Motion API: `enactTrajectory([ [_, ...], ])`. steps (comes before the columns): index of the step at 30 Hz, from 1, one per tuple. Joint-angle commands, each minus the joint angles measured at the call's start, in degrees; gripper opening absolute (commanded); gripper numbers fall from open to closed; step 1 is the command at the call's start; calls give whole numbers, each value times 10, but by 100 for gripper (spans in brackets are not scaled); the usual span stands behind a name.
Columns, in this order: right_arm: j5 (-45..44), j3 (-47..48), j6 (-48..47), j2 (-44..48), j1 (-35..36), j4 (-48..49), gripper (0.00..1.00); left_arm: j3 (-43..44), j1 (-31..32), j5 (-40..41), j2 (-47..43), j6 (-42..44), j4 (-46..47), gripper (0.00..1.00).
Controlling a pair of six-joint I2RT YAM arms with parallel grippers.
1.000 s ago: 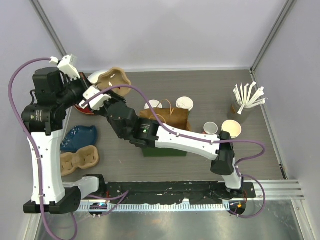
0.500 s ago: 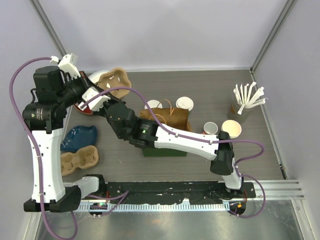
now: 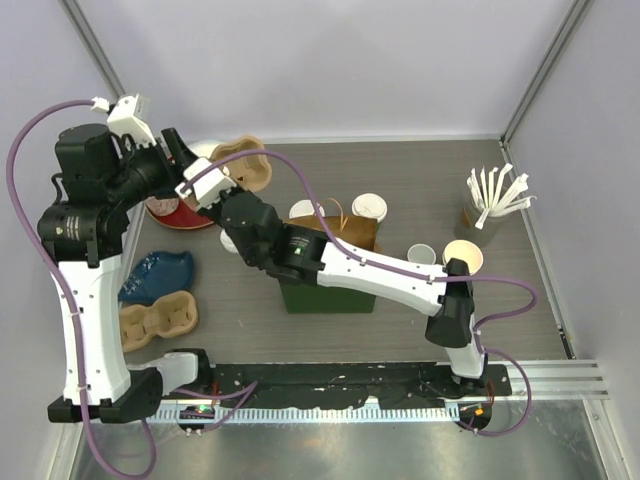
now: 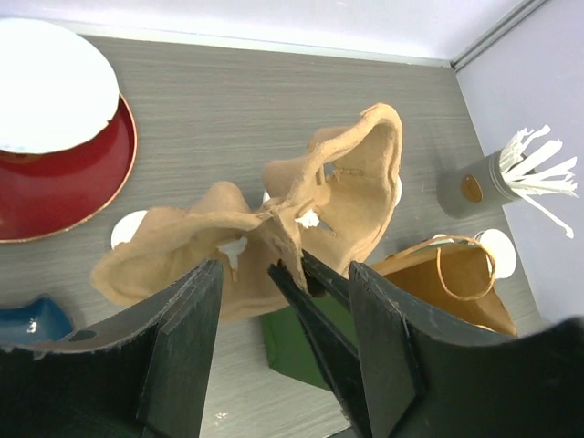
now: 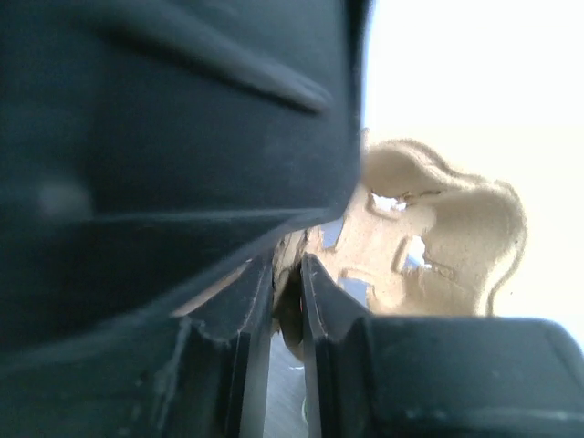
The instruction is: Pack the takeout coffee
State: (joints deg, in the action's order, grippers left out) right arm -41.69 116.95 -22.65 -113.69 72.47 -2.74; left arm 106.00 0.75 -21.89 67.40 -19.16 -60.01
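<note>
Fingers (image 5: 248,365) of my right gripper (image 5: 288,274) are pinched onto a thin edge of the tan cup carrier (image 4: 347,182), which hangs above the table (image 3: 420,180).

On my left gripper (image 4: 287,274) the fingers stand wide apart, straddling the carrier's low rim without clamping it. The coffee lies to the right of both grippers. The nearer lidded cup (image 3: 305,210) and the farther lidded cup (image 3: 369,206) stand upright at the far side of the brown paper bag (image 3: 350,235), and the right gripper is closer to them. With the cups' axes vertical, I judge the carrier must land flat, wells up. The flat grey wood-grain top has bare room behind the bag, and the stirrer holder (image 3: 480,215) sits well off to the right.
</note>
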Motion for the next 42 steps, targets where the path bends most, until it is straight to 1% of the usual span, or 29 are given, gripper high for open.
enactTrajectory([
  [1,-8,13,110,62,-41,-35,1,55,5,-32,-12,48,-14,63],
  [5,-14,35,184,97,-40,-95,1,124,5,-12,-5,86,-30,69],
  [7,-18,46,204,118,-40,-135,1,141,5,-13,0,97,-38,75],
  [9,-23,52,225,131,-40,-175,1,159,5,-25,5,111,-42,78],
  [11,-24,54,260,156,-40,-202,1,158,5,-37,5,124,-43,80],
  [12,-23,53,272,166,-40,-226,1,151,4,-39,5,128,-42,82],
  [14,-9,55,311,194,-41,-253,1,112,5,-43,5,134,-28,81],
  [15,-2,59,322,202,-40,-283,1,92,5,-43,5,136,-22,79],
  [16,6,64,334,209,-40,-302,1,48,5,-44,5,138,-13,77],
  [17,13,70,358,222,-41,-321,1,25,5,-51,5,139,3,72],
  [18,16,80,369,227,-40,-363,1,4,5,-58,6,141,11,70],
  [19,18,85,381,234,-40,-386,1,-30,6,-63,14,142,17,67],
  [20,18,88,392,241,-40,-409,1,-44,7,-66,19,144,22,64],
  [21,18,91,411,255,-40,-453,1,-54,20,-68,26,150,23,63],
  [23,17,87,431,271,-41,-494,1,-77,39,-62,43,156,24,63],
  [24,17,75,455,289,-40,-528,1,-83,66,-50,48,162,25,63],
  [26,21,56,479,307,-42,-560,1,-100,99,-32,61,168,33,64],
  [27,34,28,496,325,-44,-565,1,-111,129,-15,64,170,44,64],
  [30,70,-24,524,347,-60,-565,1,-120,172,-3,77,179,68,66],
  [33,78,-62,556,366,-67,-562,1,-126,206,-10,83,201,76,67],
  [36,96,-80,575,363,-71,-553,1,-139,235,-39,91,249,79,68],
  [38,103,-74,578,349,-72,-545,1,-145,248,-60,99,277,77,68],
  [42,98,-83,582,341,-77,-535,1,-151,267,-74,120,307,71,65],
])
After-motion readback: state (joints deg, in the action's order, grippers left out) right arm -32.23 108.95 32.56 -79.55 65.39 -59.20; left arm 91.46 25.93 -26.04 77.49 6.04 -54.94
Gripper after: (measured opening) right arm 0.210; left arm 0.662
